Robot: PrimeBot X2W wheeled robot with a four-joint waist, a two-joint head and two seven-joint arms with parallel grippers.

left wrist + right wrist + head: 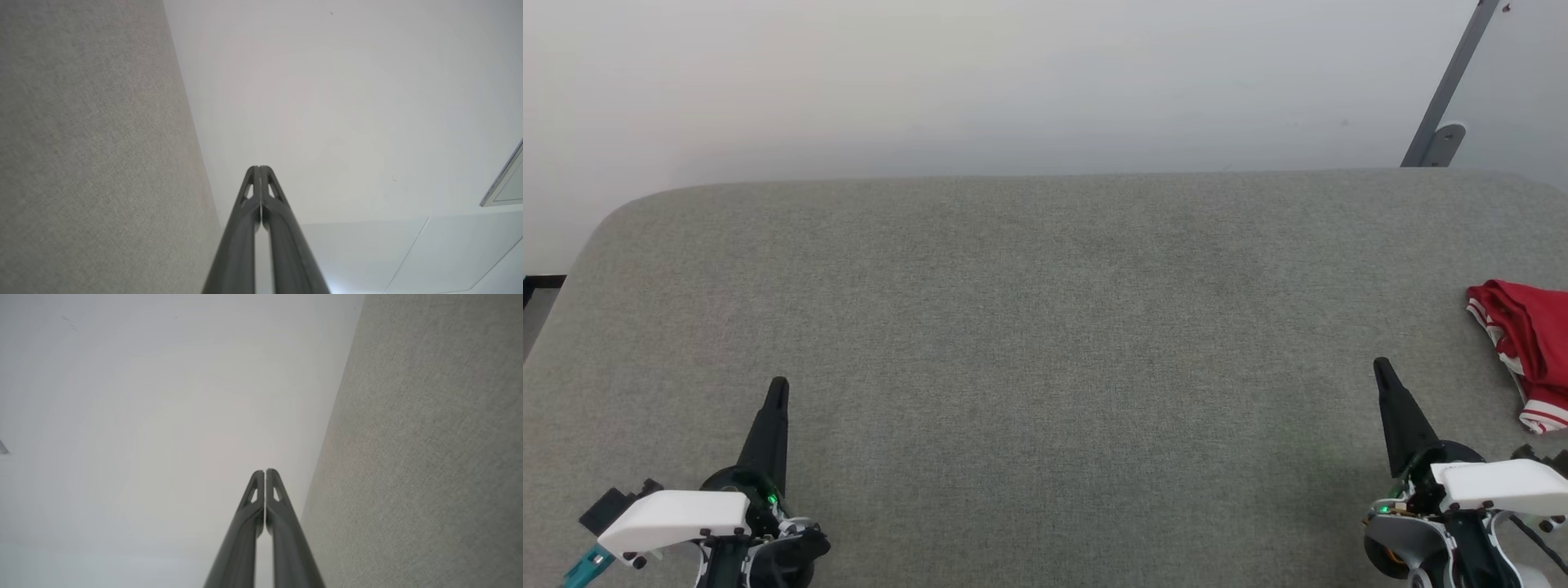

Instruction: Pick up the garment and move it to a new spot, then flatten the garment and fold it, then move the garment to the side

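The garment [1529, 339], a folded bundle of red cloth with red-and-white striped trim, lies on the grey fabric surface [1045, 327] at about 3 o'clock in the head view, cut off by the picture's edge (so its full shape cannot be told). The left gripper [778, 385] sits at 7 o'clock and the right gripper [1382, 366] at 4 o'clock, both pointing roughly toward 12. Each wrist view shows its two dark fingers pressed together, tips meeting, with nothing between them. The garment lies toward the right gripper's 2 o'clock, near it but apart. A pale wall [1013, 82] stands behind the surface, with a grey metal bar [1450, 90] at 1 o'clock.
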